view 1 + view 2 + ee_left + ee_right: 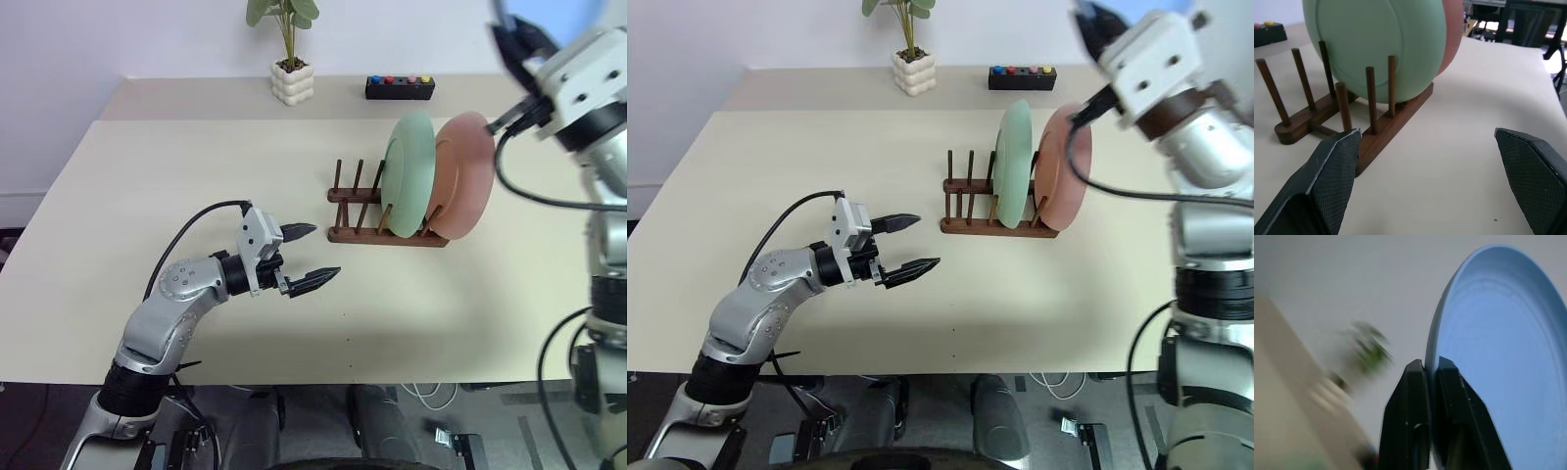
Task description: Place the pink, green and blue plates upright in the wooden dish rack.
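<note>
blue plate (1498, 347) pinched by rim in right end effector (1432, 369), held high above rack (384, 220) | green plate (409, 172) + pink plate (462, 174) already upright in rack | left end effector (312, 255) wide open, empty, near rack's free end | tip: keep plate on edge, lower into free slot beside green, release once seated betw. pegs

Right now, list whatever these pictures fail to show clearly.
- Pale blue round plate: cut off by the right wrist view's edges; in the left eye view mostly beyond the top edge.
- Salmon pink plate: largely behind the mint green plate in the left wrist view.
- Potted plant: blurred, right wrist view.
</note>
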Tool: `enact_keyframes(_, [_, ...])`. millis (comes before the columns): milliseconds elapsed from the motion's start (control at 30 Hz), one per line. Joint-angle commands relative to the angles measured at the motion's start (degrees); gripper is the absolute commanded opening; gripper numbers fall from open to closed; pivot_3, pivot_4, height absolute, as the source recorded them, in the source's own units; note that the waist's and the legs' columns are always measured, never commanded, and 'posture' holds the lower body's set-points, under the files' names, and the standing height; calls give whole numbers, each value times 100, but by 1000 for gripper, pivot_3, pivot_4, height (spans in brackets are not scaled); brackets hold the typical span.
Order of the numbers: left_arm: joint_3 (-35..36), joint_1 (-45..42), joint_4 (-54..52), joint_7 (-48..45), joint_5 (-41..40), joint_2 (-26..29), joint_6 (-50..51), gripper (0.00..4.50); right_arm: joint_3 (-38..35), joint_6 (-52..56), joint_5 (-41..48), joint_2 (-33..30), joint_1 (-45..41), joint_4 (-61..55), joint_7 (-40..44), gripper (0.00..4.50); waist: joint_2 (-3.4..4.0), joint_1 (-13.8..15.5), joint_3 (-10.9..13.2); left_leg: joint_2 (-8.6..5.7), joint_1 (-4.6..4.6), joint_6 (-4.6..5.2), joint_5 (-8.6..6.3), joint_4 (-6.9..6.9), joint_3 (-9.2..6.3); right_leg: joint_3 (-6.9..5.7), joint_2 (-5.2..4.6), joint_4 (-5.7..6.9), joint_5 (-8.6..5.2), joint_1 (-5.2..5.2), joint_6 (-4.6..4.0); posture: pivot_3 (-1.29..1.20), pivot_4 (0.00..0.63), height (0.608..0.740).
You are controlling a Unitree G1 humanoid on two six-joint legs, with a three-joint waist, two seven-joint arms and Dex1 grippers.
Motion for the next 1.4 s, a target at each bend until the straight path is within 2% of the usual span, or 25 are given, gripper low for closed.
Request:
enact_keyframes(33, [290,114,-91,61,21,99,-179,4500,23,1287,2106,606,-328,-1133,-63,20,0,-9,0,1,1,0,0,-1,-4,-3,0,6,0,-1,0,0,150,730])
enact_keyframes(100, [396,180,-78,103,37,161,-213,4500,-66,1785,2922,981,-308,-1348,-327,20,-2,8,-1,2,0,0,0,0,-13,-10,1,17,0,-3,0,0,150,730])
enact_keyframes(167, [549,288,-36,132,61,256,-256,4500,-196,2209,3863,1473,-192,-1443,-994,20,-5,27,-3,1,-1,0,0,4,-19,-18,-1,19,-1,-1,-3,0,150,730])
enact_keyframes(233, [669,384,-29,146,61,337,-273,4500,-226,2579,4406,1762,-59,-1504,-1514,20,-6,30,-4,1,-1,0,0,7,-19,-18,0,19,-2,2,-6,0,150,730])
enact_keyframes(333, [845,510,-92,170,29,441,-259,4500,-179,3119,4856,1982,207,-1443,-2209,20,-6,25,-3,1,-1,0,0,6,-18,-17,0,19,-6,0,-14,0,150,730])
enact_keyframes(400, [881,538,-114,178,7,463,-255,4500,-179,3253,4854,1987,262,-1450,-2365,20,-4,22,-3,1,-3,0,0,4,-17,-17,0,20,-6,-6,-13,0,150,730])
enact_keyframes(533, [892,532,-124,181,-18,468,-238,4500,-346,3763,5538,2080,345,-1082,-3014,20,-4,0,-3,2,-6,0,0,3,-16,-17,2,21,-2,-11,-7,0,150,730])
enact_keyframes(800, [906,481,-97,198,-38,477,-239,4500,-334,4278,5643,2032,473,-873,-3612,20,-4,-3,-2,2,-7,0,0,0,-15,-17,3,20,-2,-13,-7,0,150,730])
enact_keyframes(1400, [848,379,14,175,-3,455,-277,4500,-572,4461,6029,2161,678,-851,-4502,20,-4,-4,-2,3,-10,1,0,0,-15,-16,4,18,-6,-16,-13,0,150,730])
